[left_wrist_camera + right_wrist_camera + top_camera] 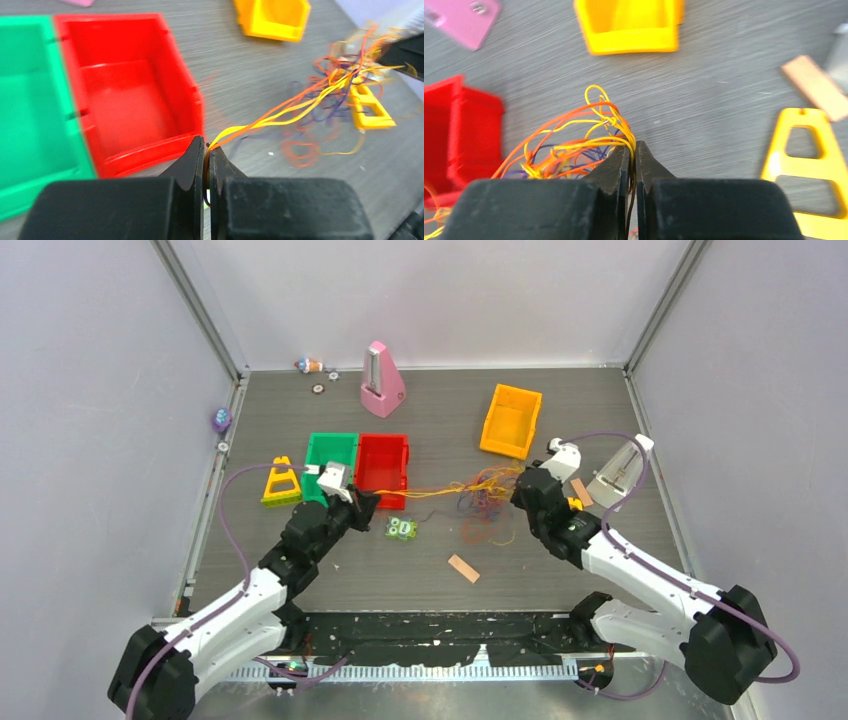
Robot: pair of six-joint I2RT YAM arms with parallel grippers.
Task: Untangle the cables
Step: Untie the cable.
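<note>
As the left gripper (207, 152) clamps orange and yellow strands just beside the red bin (130, 90), the right gripper (632, 152) pinches the bunch's far side. The cables (478, 502) stretch over the table (560, 575) between them, knotted. It's the pull-apart step; next, I reckon, a left-gripper release and regrip.

Bright even light, wrist views motion-blurred

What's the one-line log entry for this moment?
left gripper: shut on cables | right gripper: shut on cables | cables stretched between them | not yet untangled
</note>
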